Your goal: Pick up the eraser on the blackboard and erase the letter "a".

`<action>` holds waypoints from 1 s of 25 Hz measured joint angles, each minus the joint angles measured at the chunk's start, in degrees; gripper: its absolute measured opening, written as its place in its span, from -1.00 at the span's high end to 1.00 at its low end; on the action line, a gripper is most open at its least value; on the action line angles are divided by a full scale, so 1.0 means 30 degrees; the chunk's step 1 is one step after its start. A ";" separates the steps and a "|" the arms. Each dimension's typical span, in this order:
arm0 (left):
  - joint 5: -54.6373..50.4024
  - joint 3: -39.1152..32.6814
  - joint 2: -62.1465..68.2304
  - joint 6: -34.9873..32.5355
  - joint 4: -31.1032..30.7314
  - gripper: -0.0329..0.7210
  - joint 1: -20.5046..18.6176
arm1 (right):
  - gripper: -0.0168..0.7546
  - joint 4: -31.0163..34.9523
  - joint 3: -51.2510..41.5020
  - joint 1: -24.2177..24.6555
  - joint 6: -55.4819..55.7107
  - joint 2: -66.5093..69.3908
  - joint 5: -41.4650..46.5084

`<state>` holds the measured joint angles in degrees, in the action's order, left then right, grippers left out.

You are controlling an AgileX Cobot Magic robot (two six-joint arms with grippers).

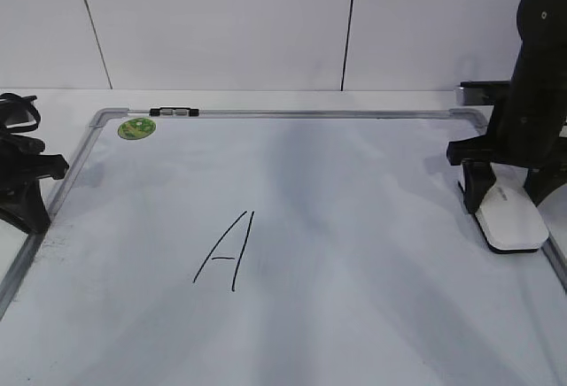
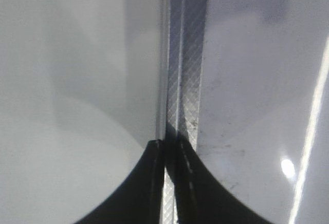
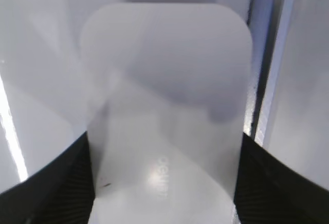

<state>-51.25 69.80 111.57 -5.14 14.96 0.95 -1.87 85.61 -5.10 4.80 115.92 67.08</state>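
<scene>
eraser (image 1: 511,222) flat on whiteboard (image 1: 354,315) by right frame, long axis toward camera | right gripper (image 1: 500,193) fingers straddle its far end, grip uncertain | left gripper (image 1: 27,193) pressed closed, far side | only capital "A" (image 1: 226,251) visible

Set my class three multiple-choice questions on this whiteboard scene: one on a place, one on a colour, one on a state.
1. Where is the eraser?
A. Near the board's right edge
B. On the sticker
C. In the board's middle

2. What colour is the round sticker?
A. Red
B. Green
C. Blue

3. How is the right hand?
A. Open, clear of the eraser
B. Closed on the eraser's sides
C. Out of view

Answers:
1 A: the eraser lies beside the right frame of the board.
2 B: the sticker in the far left corner is green.
3 B: the right hand has fingers against both sides of the eraser.
</scene>
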 joint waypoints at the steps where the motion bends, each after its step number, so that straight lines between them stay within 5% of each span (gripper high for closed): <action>1: 0.0000 0.0000 0.0000 0.0000 0.0000 0.84 0.0000 | -0.49 -0.0139 0.0000 0.0000 0.0000 0.0000 -0.0151; 25: 0.0000 0.0000 0.0000 0.0000 0.0122 0.84 0.0000 | -0.50 -0.1283 0.0000 0.0000 -0.0014 0.0033 -0.0452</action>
<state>-51.25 69.80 111.57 -5.14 15.33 0.95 -5.72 85.61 -5.10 4.76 116.02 65.73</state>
